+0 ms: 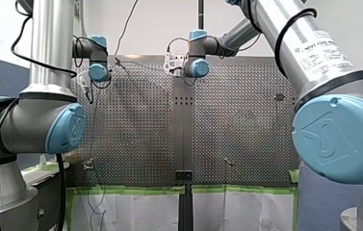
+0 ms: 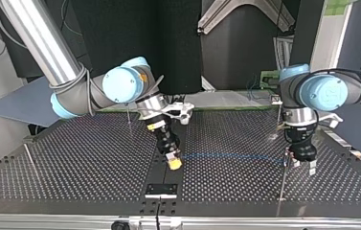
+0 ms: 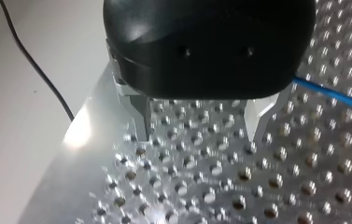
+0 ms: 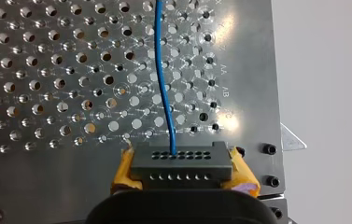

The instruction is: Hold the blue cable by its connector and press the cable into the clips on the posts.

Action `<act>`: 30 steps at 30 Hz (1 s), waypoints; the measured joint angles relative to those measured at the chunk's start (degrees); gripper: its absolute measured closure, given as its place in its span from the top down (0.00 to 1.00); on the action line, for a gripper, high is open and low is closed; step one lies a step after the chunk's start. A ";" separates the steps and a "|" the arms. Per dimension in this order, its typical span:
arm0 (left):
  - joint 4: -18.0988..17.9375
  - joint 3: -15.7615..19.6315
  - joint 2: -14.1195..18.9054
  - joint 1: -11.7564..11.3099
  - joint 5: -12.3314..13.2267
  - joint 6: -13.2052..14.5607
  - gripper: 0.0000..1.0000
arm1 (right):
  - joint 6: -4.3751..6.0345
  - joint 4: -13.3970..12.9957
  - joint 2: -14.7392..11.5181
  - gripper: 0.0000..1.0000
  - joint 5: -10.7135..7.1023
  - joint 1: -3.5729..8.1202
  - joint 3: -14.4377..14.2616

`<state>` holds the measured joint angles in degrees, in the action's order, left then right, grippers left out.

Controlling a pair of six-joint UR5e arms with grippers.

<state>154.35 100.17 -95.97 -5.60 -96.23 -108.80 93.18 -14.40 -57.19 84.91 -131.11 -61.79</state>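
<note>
my right gripper [image 2: 172, 160] pinches the grey connector [image 4: 181, 163] between yellow pads, so the blue cable [image 4: 163, 84] runs taut over the table [image 2: 73, 163] toward a post [image 2: 282, 184]. my left gripper [image 3: 197, 121] is wide open and empty, cable just beside it, probably poised to press.

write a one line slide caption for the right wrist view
My yellow-padded right gripper clamps the grey connector, the blue cable running ahead over the perforated table.
</note>
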 joint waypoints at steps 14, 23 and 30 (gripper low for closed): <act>3.35 4.65 7.73 0.76 6.79 -2.22 1.00 | -0.22 0.39 0.00 0.00 0.00 -0.19 -0.01; 7.99 5.36 12.12 0.46 8.96 -0.85 1.00 | -0.26 0.56 0.00 0.00 0.00 -0.27 0.02; 11.77 5.37 13.74 0.41 6.72 2.31 1.00 | -0.27 0.73 -0.07 0.00 0.00 -0.35 0.02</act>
<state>166.11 105.53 -82.23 -5.19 -89.51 -106.49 92.92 -13.67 -57.26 84.91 -131.46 -61.77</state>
